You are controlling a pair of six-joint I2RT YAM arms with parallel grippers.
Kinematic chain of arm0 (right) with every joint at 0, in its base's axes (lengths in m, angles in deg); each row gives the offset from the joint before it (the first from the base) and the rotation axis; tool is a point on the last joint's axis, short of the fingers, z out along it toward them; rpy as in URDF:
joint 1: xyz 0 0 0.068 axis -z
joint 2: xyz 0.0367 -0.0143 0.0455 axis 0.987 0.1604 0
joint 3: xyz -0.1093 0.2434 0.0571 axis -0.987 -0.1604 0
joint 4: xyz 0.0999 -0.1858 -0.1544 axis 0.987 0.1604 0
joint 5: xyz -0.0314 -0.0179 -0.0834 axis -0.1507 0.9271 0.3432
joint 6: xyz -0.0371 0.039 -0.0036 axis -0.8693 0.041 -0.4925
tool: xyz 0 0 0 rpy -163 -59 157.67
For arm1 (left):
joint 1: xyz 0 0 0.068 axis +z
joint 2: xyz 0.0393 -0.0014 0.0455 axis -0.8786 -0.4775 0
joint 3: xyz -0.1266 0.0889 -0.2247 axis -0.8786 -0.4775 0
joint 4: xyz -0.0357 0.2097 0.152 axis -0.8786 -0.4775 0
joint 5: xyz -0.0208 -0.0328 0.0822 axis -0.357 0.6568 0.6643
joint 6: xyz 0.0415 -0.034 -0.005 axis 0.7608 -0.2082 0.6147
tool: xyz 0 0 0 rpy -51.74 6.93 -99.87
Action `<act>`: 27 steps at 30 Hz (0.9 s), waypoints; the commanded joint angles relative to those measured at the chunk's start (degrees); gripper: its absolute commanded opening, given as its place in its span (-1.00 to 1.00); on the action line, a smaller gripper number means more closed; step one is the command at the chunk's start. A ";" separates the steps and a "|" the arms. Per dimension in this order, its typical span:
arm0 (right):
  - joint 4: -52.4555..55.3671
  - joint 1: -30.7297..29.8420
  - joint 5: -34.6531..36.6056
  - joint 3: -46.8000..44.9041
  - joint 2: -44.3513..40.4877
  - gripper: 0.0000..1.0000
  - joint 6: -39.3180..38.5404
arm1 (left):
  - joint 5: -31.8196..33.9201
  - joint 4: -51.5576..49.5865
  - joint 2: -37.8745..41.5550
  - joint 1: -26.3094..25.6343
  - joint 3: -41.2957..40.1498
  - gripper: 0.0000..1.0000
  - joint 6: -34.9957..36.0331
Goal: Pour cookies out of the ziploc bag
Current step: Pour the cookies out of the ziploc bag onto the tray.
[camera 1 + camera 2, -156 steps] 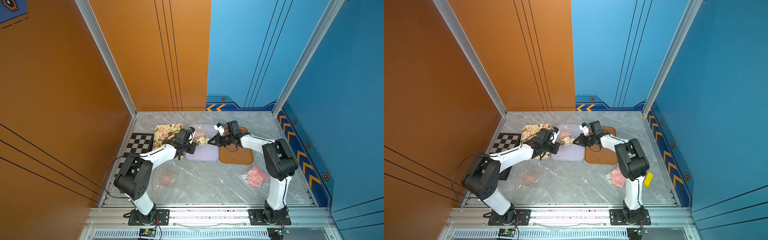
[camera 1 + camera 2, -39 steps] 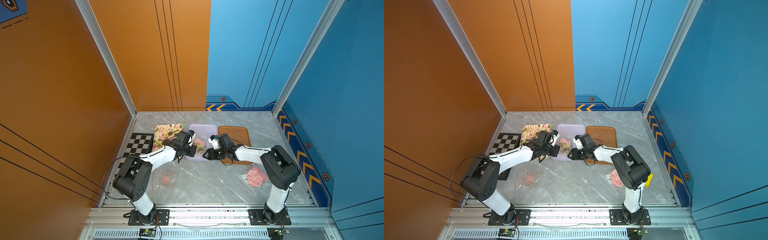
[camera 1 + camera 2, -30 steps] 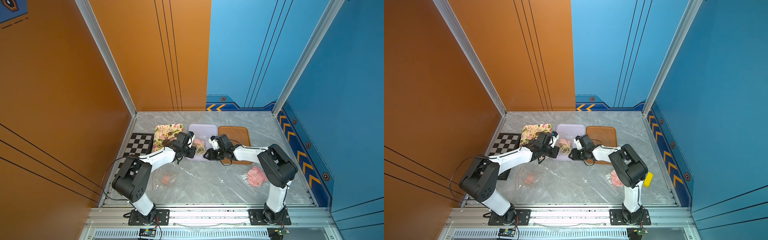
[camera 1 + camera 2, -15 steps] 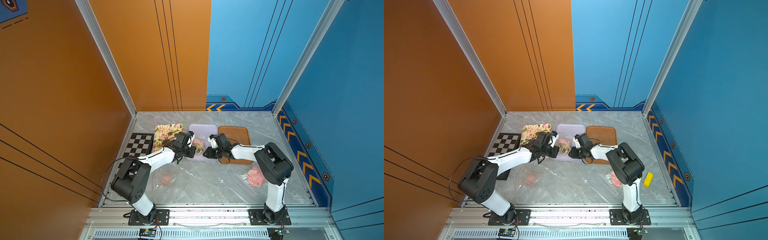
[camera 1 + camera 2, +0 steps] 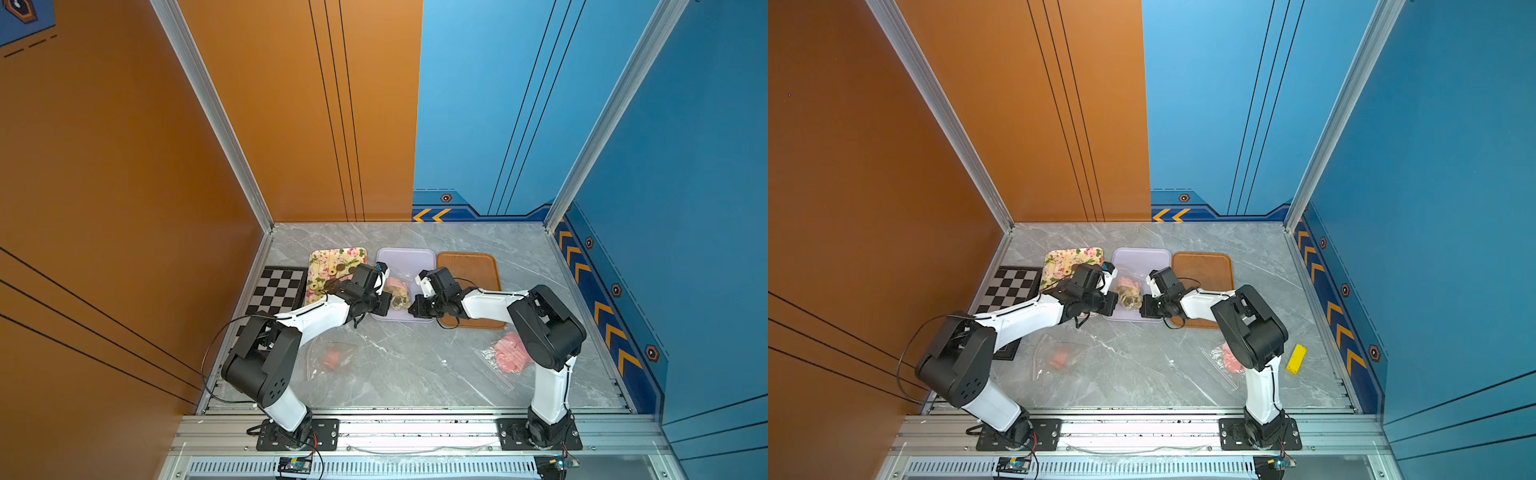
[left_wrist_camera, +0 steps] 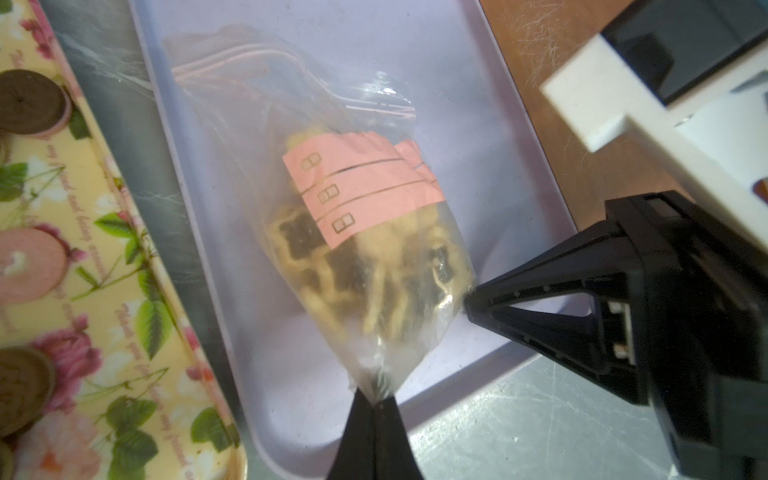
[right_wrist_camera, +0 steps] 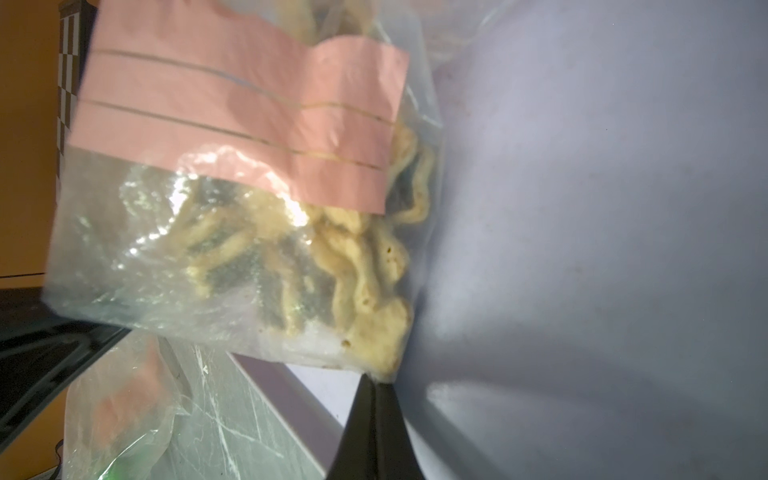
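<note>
On the near bench (image 5: 415, 374) lay a bag of pink discs (image 5: 509, 353). Farther in, the left fingers (image 6: 374, 432) were pinched shut on one near corner of the ziploc bag (image 6: 374, 199), the right fingers (image 7: 374, 432) shut on the other. The cookies (image 6: 316, 245) sat inside it, above the lavender tray (image 6: 478, 124).

In a top view, I have the ziploc bag (image 5: 1126, 287) of cookies (image 5: 1128, 302) pinched between my left gripper (image 5: 1115, 305) and right gripper (image 5: 1143, 308), one at each side. The lavender tray (image 5: 1142, 259) lies beneath both sets of fingertips.
</note>
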 commanded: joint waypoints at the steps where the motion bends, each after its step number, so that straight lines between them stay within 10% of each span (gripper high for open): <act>1: 1.71 2.03 -2.54 0.68 -4.65 -1.00 -1.99 | -1.93 0.59 2.22 0.72 -0.92 -1.00 -1.70; 27: -1.52 9.85 -16.20 10.24 -7.78 -1.00 0.37 | -7.20 -4.56 -1.87 3.11 12.06 -1.00 -5.77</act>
